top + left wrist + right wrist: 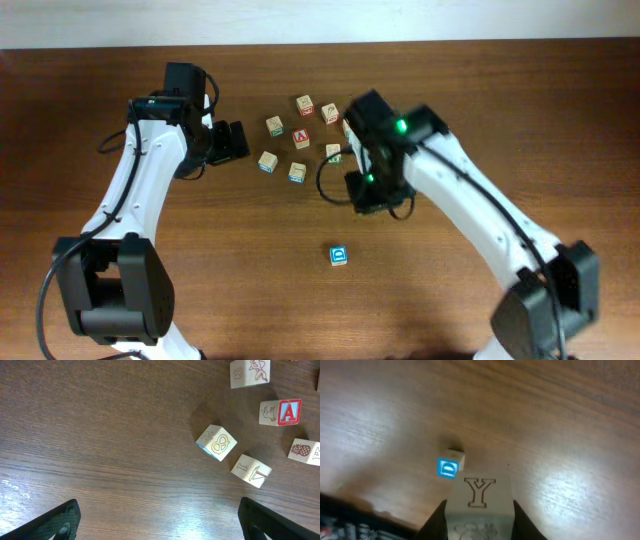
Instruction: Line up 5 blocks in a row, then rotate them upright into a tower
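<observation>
Above the tabletop [250, 300], right pincer [479, 522] pinches the seemingly light, rigid Y block [480, 491] by opposite faces; left pincer [159, 522] spread.

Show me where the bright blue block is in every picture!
Overhead: blue block sits alone, low centre.
Left wrist: not in it.
Right wrist: left of centre, just beyond the Y block in the right hand.
Shared landmark: brown wooden table.

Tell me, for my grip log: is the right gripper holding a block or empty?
Holding: the right gripper is shut on the Y block, fingers against both sides.
</observation>
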`<state>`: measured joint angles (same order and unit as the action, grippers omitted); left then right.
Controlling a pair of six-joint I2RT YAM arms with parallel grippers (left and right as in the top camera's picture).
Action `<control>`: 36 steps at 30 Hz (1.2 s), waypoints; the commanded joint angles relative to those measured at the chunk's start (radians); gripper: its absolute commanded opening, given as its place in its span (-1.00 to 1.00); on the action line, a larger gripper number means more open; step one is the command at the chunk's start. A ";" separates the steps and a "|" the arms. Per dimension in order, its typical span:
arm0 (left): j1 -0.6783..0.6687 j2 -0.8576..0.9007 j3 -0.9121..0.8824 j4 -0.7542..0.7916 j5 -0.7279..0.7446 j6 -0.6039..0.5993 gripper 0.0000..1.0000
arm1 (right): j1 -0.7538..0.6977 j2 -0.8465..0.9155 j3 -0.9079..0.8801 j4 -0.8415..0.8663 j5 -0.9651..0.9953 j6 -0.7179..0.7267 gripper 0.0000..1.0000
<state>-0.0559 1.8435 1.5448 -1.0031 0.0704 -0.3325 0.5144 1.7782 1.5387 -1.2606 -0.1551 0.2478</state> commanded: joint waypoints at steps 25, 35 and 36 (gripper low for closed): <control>-0.001 0.003 0.018 -0.004 -0.008 0.016 0.98 | 0.080 0.093 -0.361 0.341 -0.080 -0.064 -0.31; -0.001 0.003 0.018 -0.004 -0.008 0.016 0.98 | 0.080 0.093 -0.348 0.333 -0.081 -0.064 0.00; -0.001 0.003 0.018 -0.004 -0.008 0.015 0.98 | 0.079 0.093 -0.333 0.327 -0.081 -0.064 0.00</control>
<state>-0.0559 1.8431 1.5448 -1.0054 0.0700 -0.3325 0.5877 1.8584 1.1801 -0.9199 -0.2302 0.1837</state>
